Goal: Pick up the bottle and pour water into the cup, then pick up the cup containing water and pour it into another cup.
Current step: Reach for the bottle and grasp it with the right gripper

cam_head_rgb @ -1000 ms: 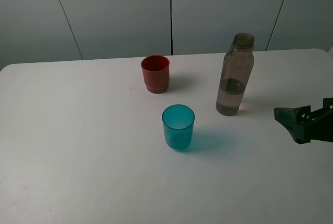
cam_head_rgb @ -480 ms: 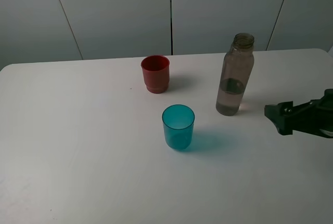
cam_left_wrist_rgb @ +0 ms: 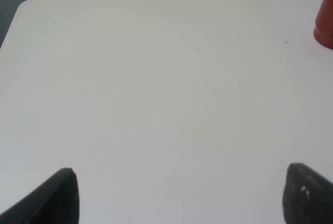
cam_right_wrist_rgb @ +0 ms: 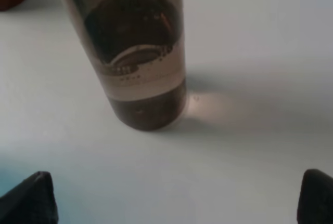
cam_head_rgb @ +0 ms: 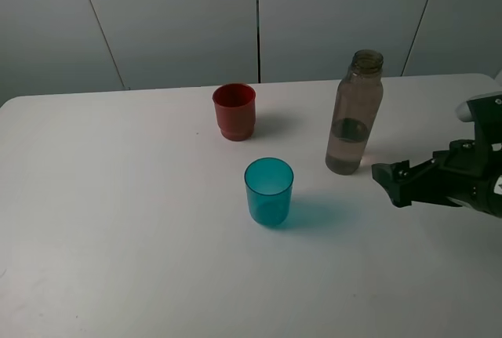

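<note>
Your right fingers (cam_head_rgb: 396, 181) have slid in from the right edge toward the bottle (cam_head_rgb: 354, 114) since 1 second ago. The bottle and the 2 cups have stayed where they were. The fingers are now near the foot of the bottle, on its right side, and they do not touch it. In the right wrist view you can see the 2 fingers (cam_right_wrist_rgb: 31, 203) spread wide apart and holding nothing, with the bottle (cam_right_wrist_rgb: 138, 52) standing just ahead of the gap. The bottle stands upright on the white surface (cam_head_rgb: 118, 220), has no cap, and has some water (cam_head_rgb: 346, 154) low inside it. The teal cup (cam_head_rgb: 268, 191) stands upright near the middle, in front of the bottle and to its left. The red cup (cam_head_rgb: 234, 111) stands upright farther back, behind the teal cup. Your left fingers (cam_left_wrist_rgb: 57, 203) are spread wide too and hold nothing. They hang over bare surface, and the red cup (cam_left_wrist_rgb: 327, 16) just peeks in at the edge of that view.
</note>
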`<state>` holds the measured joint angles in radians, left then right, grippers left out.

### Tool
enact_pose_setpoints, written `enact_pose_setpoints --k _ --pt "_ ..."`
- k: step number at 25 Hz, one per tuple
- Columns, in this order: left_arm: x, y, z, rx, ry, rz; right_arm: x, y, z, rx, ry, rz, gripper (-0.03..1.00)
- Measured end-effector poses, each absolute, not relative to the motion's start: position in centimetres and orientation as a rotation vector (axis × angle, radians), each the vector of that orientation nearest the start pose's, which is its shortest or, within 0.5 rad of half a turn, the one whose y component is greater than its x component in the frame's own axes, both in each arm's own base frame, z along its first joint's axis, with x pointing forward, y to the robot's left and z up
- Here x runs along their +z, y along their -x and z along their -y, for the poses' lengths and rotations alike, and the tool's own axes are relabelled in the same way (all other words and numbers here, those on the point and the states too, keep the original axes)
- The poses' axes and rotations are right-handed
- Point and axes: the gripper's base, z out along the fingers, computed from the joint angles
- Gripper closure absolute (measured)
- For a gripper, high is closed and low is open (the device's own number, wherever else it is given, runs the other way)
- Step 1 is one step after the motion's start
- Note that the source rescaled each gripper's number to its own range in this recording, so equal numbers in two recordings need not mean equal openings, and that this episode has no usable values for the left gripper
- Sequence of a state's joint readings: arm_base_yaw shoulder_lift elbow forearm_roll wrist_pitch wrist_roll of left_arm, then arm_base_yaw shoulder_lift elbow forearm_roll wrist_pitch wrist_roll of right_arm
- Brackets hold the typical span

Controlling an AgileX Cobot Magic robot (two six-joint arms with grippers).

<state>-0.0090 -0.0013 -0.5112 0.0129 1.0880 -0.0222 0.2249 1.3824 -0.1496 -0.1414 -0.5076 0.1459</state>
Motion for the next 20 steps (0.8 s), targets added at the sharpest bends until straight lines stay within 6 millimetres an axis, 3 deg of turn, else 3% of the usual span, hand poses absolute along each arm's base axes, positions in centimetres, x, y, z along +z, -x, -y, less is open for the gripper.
enact_pose_setpoints --k 14,20 --pt "27.8 0.8 -0.1 -0.004 0.014 -2.059 9.8 -19.1 -5.5 0.222 0.389 -2.179 -0.03" --pt "27.8 0.8 -0.1 -0.004 0.014 -2.059 9.8 -20.9 -6.0 0.231 0.382 -2.119 -0.03"
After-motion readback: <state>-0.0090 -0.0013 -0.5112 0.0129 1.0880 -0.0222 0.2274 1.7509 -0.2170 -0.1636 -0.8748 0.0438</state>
